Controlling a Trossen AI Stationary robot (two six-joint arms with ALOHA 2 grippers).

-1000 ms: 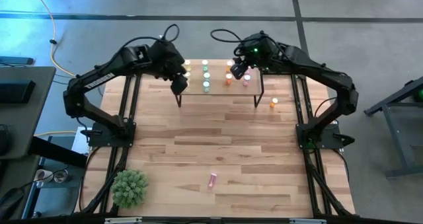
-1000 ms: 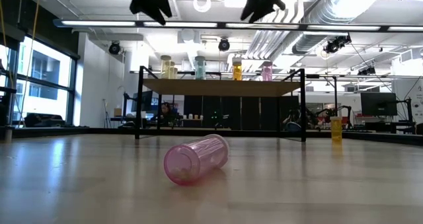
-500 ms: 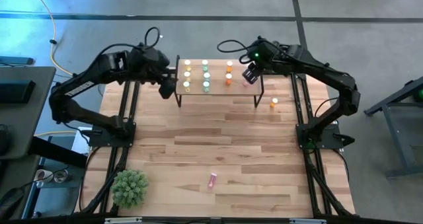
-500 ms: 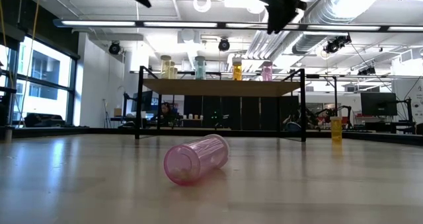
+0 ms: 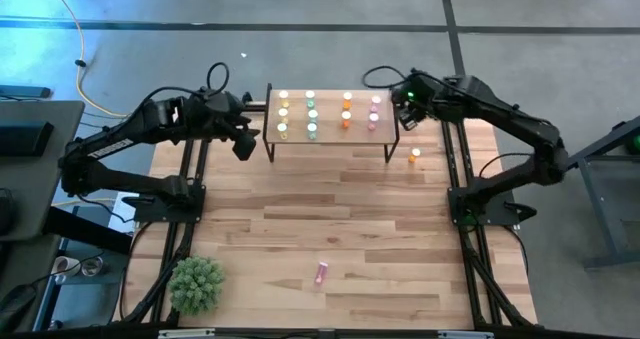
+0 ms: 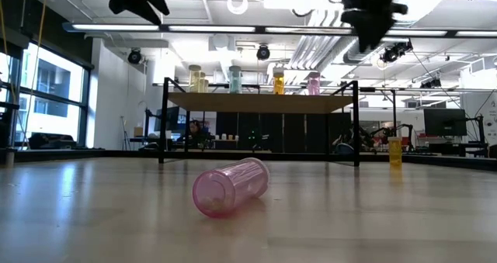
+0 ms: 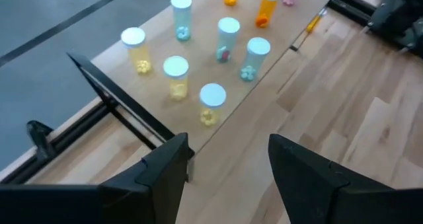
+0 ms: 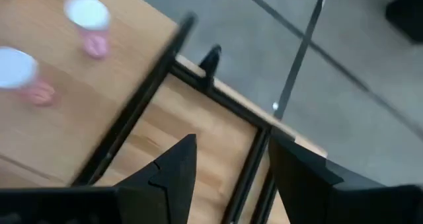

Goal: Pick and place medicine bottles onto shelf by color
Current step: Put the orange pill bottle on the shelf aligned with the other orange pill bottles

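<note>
The light-wood shelf (image 5: 328, 129) on black legs stands at the table's far middle, with yellow (image 5: 283, 114), green (image 5: 311, 114), orange (image 5: 347, 111) and pink (image 5: 375, 112) bottles upright on it in colour columns. A pink bottle (image 5: 322, 272) lies on its side near the front edge and fills the foreground of the low view (image 6: 231, 187). An orange bottle (image 5: 415, 157) stands on the table right of the shelf. My left gripper (image 5: 243, 144) is open and empty, in the air left of the shelf. My right gripper (image 5: 408, 119) is open and empty, in the air right of it.
A green potted plant (image 5: 195, 284) sits at the near left corner. The arms' black frames (image 5: 190, 194) stand along the table's left and right sides (image 5: 470, 199). Bare planks (image 5: 330, 209) lie between the shelf and the lying pink bottle.
My left gripper has gone from the shelf's left end toward the table's left edge, staying high. My right gripper has gone from over the shelf's pink end toward the table's right edge, past the shelf's end. The bottles have stayed where they were.
</note>
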